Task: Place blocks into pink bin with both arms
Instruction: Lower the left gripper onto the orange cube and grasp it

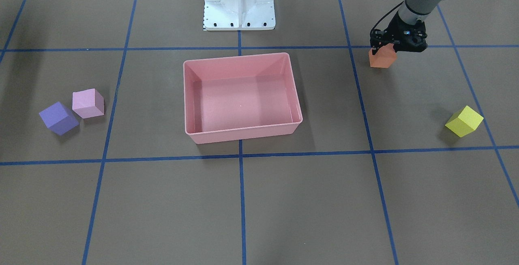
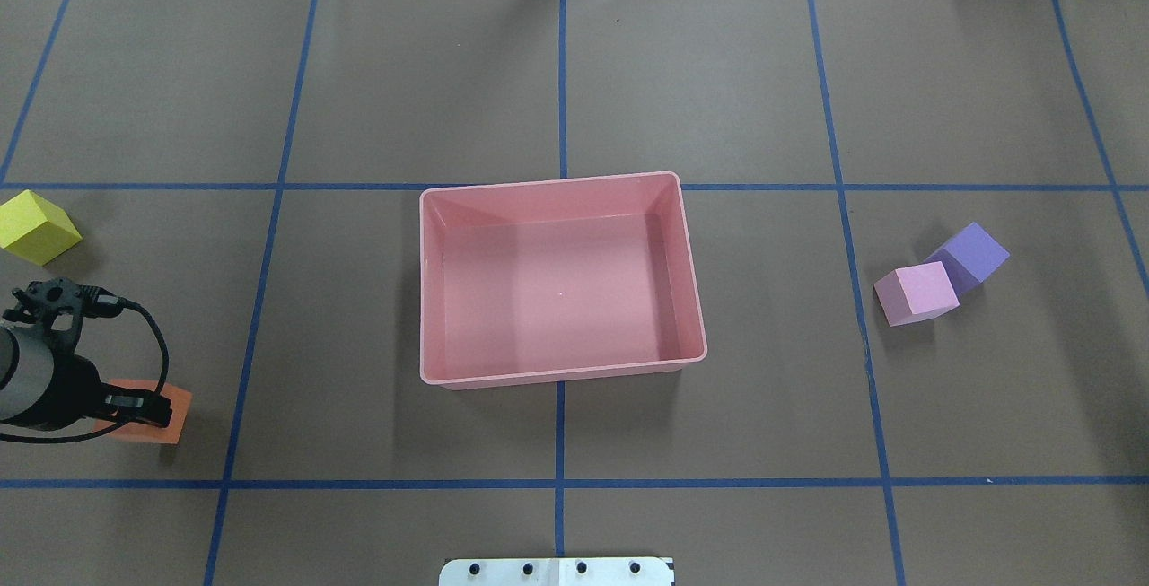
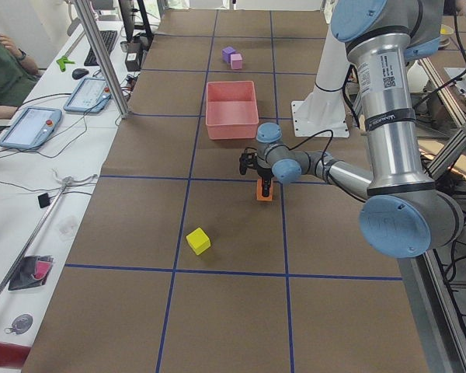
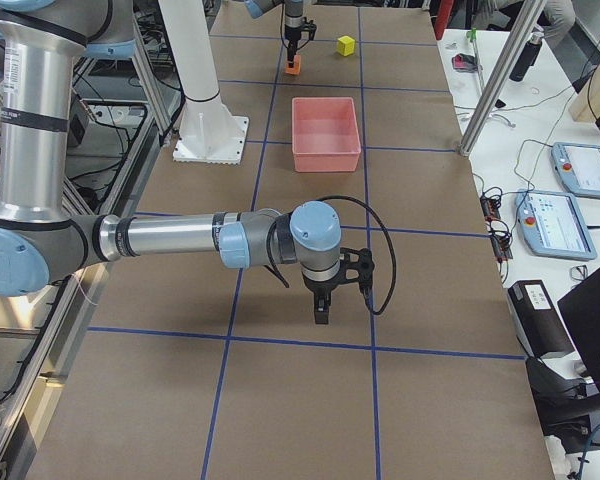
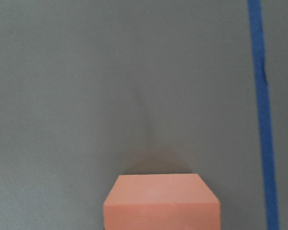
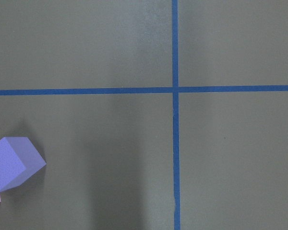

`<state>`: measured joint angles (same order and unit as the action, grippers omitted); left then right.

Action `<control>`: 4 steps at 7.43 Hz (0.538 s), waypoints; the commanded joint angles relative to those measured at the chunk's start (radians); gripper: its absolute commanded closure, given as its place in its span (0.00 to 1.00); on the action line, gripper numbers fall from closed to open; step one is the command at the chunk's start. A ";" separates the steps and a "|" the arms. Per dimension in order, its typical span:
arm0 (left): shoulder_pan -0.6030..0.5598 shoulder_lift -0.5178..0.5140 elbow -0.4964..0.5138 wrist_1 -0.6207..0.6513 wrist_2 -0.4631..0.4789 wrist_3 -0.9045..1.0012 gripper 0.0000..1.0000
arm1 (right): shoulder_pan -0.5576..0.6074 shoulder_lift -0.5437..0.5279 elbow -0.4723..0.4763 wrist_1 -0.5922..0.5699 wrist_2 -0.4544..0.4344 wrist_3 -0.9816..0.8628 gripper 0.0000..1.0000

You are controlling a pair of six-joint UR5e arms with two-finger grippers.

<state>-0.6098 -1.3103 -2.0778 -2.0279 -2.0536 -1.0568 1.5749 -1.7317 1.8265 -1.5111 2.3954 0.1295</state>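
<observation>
The salmon-pink bin [image 1: 243,133] stands empty mid-table, also in the overhead view [image 2: 556,375]. My left gripper [image 1: 383,50] is down on the orange block [image 1: 382,59], its fingers against the block's sides; the block shows at the bottom of the left wrist view [image 5: 161,203]. The yellow block [image 1: 464,121] lies apart on the same side. The purple block [image 1: 58,118] and light pink block [image 1: 88,103] sit touching on the other side. My right gripper [image 4: 322,310] shows only in the exterior right view, over bare table; I cannot tell if it is open.
The white base stand [image 1: 239,1] is behind the bin. Blue tape lines cross the brown table cover. Side benches with tablets [image 4: 585,165] and cables run along the far edge. A person [image 3: 0,70] sits at the bench.
</observation>
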 commanded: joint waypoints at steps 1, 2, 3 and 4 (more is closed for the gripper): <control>-0.108 -0.051 -0.079 0.137 -0.098 -0.002 1.00 | -0.001 0.009 -0.004 0.037 0.011 0.007 0.00; -0.142 -0.182 -0.094 0.299 -0.099 -0.002 1.00 | -0.033 0.012 -0.004 0.110 0.013 0.016 0.00; -0.157 -0.364 -0.108 0.533 -0.099 -0.006 1.00 | -0.079 0.033 0.003 0.147 0.014 0.044 0.00; -0.166 -0.553 -0.113 0.739 -0.095 -0.018 1.00 | -0.161 0.075 0.029 0.150 0.011 0.168 0.01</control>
<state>-0.7568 -1.6371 -2.1779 -1.5533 -2.1496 -1.0643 1.4977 -1.6972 1.8331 -1.3879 2.4081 0.1908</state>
